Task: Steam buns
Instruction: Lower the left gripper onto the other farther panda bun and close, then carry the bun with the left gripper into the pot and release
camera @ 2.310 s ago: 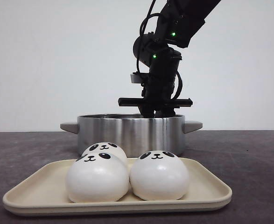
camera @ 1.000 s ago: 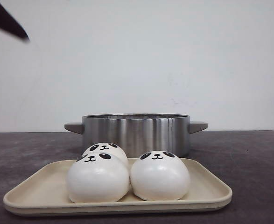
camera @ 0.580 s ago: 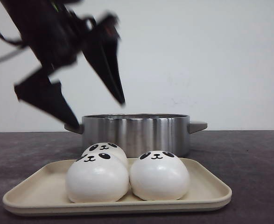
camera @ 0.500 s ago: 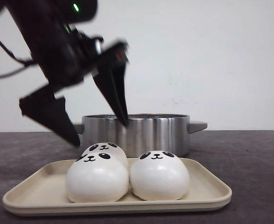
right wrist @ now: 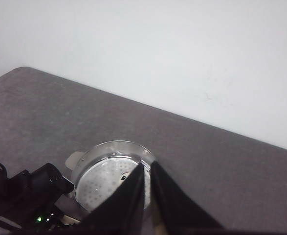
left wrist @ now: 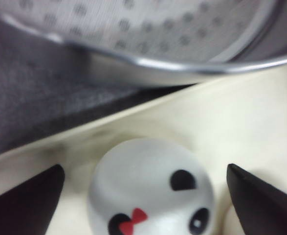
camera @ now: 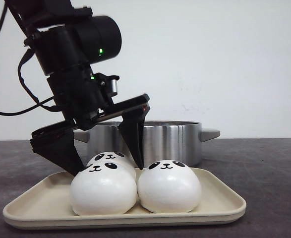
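Note:
Three white panda-faced buns lie on a cream tray (camera: 219, 206): front left (camera: 103, 191), front right (camera: 169, 188), and one behind (camera: 116, 157). My left gripper (camera: 109, 168) is open and straddles the rear bun (left wrist: 150, 191), with black fingertips (left wrist: 31, 200) on either side and not touching it. The steel pot (camera: 160, 141) stands just behind the tray, its perforated plate (left wrist: 148, 24) showing. My right gripper (right wrist: 147, 165) is shut, high above the pot (right wrist: 104, 181). A pale shape with a dark dot (right wrist: 124, 177) lies in the pot, mostly hidden by a finger.
The pot's two grey handles (camera: 208, 134) stick out sideways. The dark grey tabletop (camera: 269, 168) stretches right of the tray and pot. A white wall stands behind the table.
The right arm has lifted out of the pot and left the front view. The left arm has swung in from the upper left and come down, open, around the rear bun.

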Robot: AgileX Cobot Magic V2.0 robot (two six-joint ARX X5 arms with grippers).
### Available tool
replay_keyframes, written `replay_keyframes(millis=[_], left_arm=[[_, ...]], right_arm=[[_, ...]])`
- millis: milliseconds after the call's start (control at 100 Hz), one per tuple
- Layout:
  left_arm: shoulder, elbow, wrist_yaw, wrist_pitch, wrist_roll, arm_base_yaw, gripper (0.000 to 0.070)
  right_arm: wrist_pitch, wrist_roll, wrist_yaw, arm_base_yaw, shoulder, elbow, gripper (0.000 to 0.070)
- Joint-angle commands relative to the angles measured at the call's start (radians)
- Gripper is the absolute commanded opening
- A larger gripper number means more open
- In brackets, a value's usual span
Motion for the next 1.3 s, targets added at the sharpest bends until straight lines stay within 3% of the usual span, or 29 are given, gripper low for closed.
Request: replay_keyframes(millis=[0,60,150,240,300,640,860,1120,1290], left_arm=[[0.028,0.014,0.0,-0.007,-0.013,-0.01,0.0633],[0.03,0.014,-0.004,-0.011,-0.013,-0.01,0.0524],[0.029,0.014,-0.003,-0.016,-0.012,-0.01,0.0289],[0.029,0.014,0.0,-0.031,-0.012,-0.01,0.0142],[0.029,0.015,0.0,-0.039,-0.011,-0.01,0.0],[-0.221,0.063,0.026,-0.034,0.006,-0.042,0.0],[-0.393,0.081,-0.054,0.155,0.057,-0.035,0.0],[-0.281,0.138,-0.061,0.21,0.126,0.066,0.0],[-0.124,0.22,-0.058,0.23,0.127,0.107,0.0]], right_arm=[[-0.042,0.017,0.002,0.012,0.01,0.022,0.0013],[-0.048,0.02,0.002,0.012,0.01,0.022,0.0013],[-0.054,0.023,0.002,0.012,0.01,0.022,0.0013],[-0.055,0.032,0.002,0.012,0.01,0.022,0.0013],[-0.055,0.034,0.002,0.012,0.01,0.022,0.0013],[-0.051,0.038,0.003,0.012,0.01,0.022,0.0013],[-0.031,0.038,0.003,0.012,0.011,0.022,0.0013],[-0.023,0.038,0.002,0.012,0.017,0.02,0.0013],[-0.024,0.038,0.002,0.012,0.024,0.02,0.0013]])
